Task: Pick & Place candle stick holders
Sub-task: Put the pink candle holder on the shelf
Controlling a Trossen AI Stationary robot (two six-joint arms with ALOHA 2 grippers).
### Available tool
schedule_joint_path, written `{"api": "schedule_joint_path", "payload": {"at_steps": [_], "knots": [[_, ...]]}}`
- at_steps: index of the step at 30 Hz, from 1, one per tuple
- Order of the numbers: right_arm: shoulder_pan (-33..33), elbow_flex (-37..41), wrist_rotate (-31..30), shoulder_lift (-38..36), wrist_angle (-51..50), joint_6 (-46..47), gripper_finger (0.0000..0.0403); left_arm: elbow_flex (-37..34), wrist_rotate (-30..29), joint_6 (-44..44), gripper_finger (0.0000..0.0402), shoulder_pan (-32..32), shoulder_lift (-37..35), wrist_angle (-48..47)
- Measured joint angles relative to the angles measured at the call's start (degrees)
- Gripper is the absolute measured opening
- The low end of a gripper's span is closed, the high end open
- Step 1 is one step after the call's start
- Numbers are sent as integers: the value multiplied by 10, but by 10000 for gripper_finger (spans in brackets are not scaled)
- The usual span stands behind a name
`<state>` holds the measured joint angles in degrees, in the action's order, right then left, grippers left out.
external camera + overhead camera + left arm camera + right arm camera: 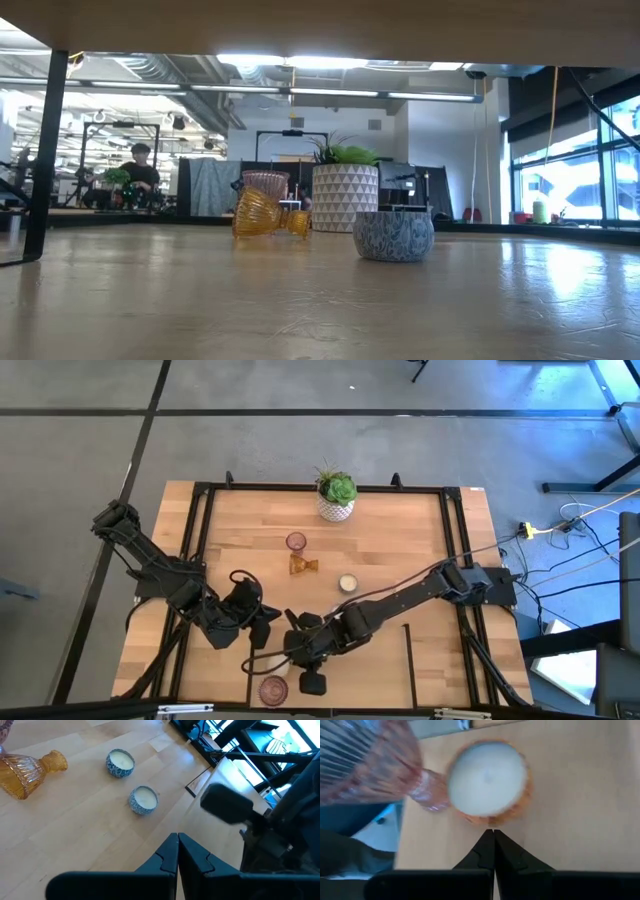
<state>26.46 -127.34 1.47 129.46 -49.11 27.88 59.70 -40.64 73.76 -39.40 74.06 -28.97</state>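
My right gripper (493, 836) is shut, its tips seen by a cream-white holder (487, 779) standing near the table's front edge (283, 668). A pink glass holder (372, 762) stands upright beside it (273, 690). My left gripper (177, 847) is shut and empty above the table's left middle (262, 616). An amber glass holder (303, 565) lies on its side at mid-table, next to an upright pink one (296, 542). Two more cream holders with blue-patterned walls (120, 762) (143, 800) stand upright on the table. My right gripper's shut fingertips (490, 837) appear by the cream holder's side wall. I cannot tell how high they are or whether they touch it. The holder stands upright on the table.
A green plant in a white patterned pot (337, 497) stands at the far middle. Black frame rails (452, 550) run along the table's sides. The right arm (410, 595) slants across the table's right half. A person (140, 172) sits in the room behind.
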Motion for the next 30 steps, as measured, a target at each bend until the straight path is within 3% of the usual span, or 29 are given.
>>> {"api": "schedule_joint_path", "payload": {"at_steps": [8, 13, 19, 26, 30], "knots": [[2, -77, -176, -57, -142, -33, 0, 0, -17, 5, 2, 8, -2, -8], [-1, -69, -190, -118, -178, -16, 0, 0, -19, -11, 2, 38, -6, -8], [10, -69, -192, -160, -235, -1, 0, 0, 31, -60, 2, 95, -6, -13], [29, -69, -254, -171, -365, -13, 0, 0, 82, -102, 2, 164, -6, -12], [30, -69, -259, -171, -408, -47, 0, 0, 129, -118, 2, 203, -6, -12]]}}
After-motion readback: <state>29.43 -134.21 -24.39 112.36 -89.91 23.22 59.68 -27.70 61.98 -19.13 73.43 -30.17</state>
